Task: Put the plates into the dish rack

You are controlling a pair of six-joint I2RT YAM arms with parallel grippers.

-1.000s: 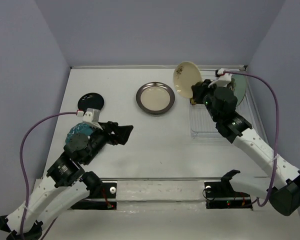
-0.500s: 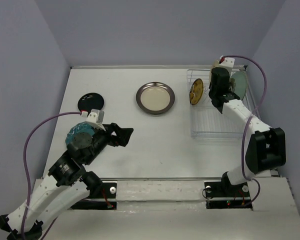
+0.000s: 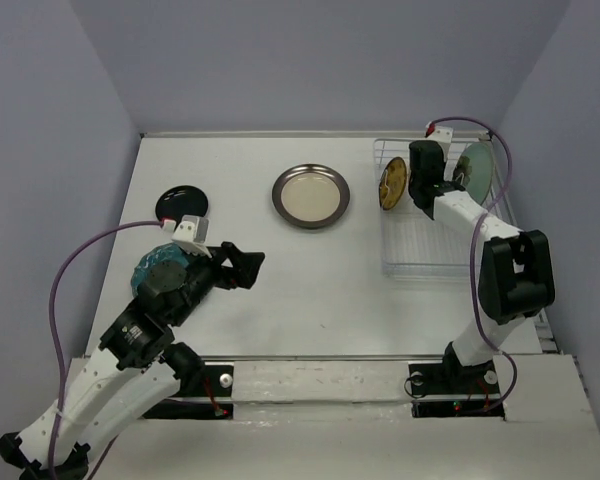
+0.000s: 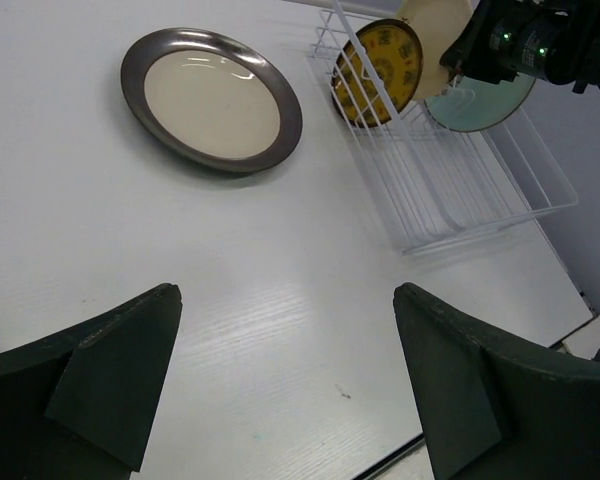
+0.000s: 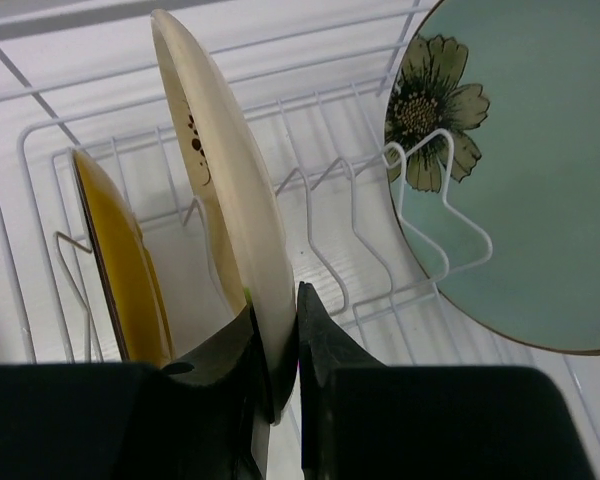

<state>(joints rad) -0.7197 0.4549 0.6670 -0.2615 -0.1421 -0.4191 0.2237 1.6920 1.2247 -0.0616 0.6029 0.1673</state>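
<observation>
Tan dark-spotted round plate [image 5: 225, 190] clamped upright in my right pincer [image 5: 280, 335] to fit white wire rack [image 3: 430, 238] slot; left pincer [image 4: 285, 295] wide.

Bright, even light comes from overhead, so shadows are faint. In my left wrist view the table [image 4: 280, 330] carries a soft sheen toward 6 o'clock. My left fingers [image 4: 110, 380], at 7 and 5 o'clock, look dark and blurred.
</observation>
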